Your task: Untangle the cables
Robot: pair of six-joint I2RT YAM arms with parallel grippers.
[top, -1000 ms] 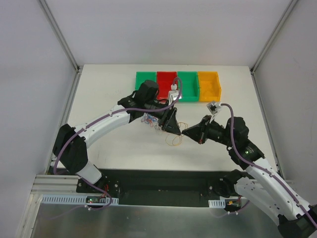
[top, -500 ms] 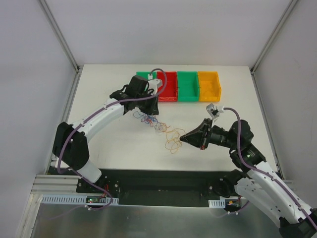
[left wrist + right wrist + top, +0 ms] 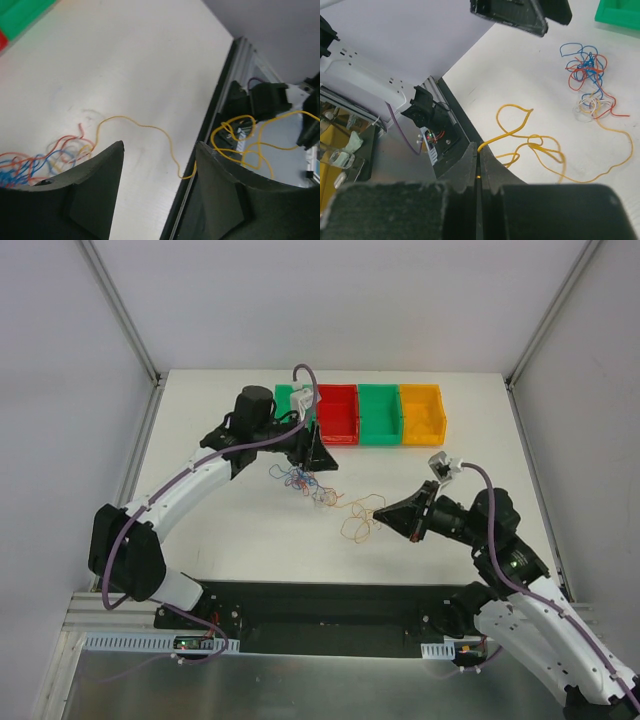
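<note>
A bundle of hair-thin blue, red and orange cables [image 3: 298, 480] lies on the white table [image 3: 220, 530], left of centre. One long orange-yellow strand [image 3: 352, 508] runs out of it to the right and slightly nearer, ending in loose loops. That line, from far-left to near-right, is what the coming move turns on, since it joins the bundle to the right hand.

The right hand [image 3: 479, 150] is clamped shut on the strand's right end; in its wrist view the wire vanishes between the pressed fingers. The left hand [image 3: 159, 150] hangs just over the far side of the bundle, fingers spread wide with nothing gripped. In its own wrist view the bundle sits low on the left and the strand trails off towards the right hand. The left hand is thus much the nearer to the bundle. It probably has to pin or lift the bundle while the right hand draws the strand away to the right.

A second ago the left hand was at the centre, almost touching the right hand above the orange loops. It has since swung left and farther off, towards the row of green, red and yellow plastic bins [image 3: 360, 415]. The right hand has barely moved, and the strand lies much as before.
</note>
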